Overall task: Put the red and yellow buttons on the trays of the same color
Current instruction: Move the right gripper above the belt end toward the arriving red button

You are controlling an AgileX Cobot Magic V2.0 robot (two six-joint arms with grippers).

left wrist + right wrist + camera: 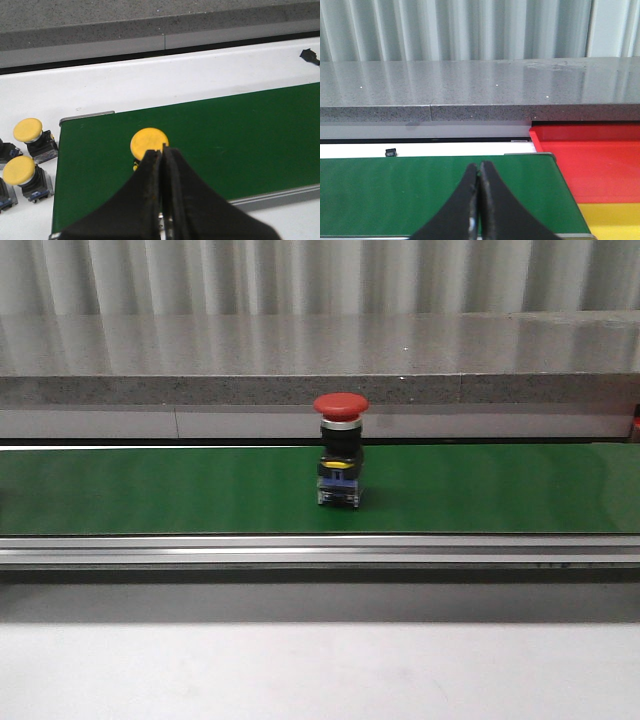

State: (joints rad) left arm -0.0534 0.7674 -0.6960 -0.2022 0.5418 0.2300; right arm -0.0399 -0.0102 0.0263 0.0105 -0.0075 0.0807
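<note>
An industrial test setup is suggested: a green conveyor belt (180, 490) with aluminium rails fills the frame's middle, backed by a speckled stone ledge (300, 390) and corrugated metal wall (300, 275).

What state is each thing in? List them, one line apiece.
Red button: upright on the green belt, ungrasped.
Yellow button: on the belt, just beyond the left end effector, ungrasped.
Two yellow buttons: lying beside the belt.
Left end effector: shut, empty.
Right end effector: shut, empty.
Red tray: empty as far as visible.
</note>
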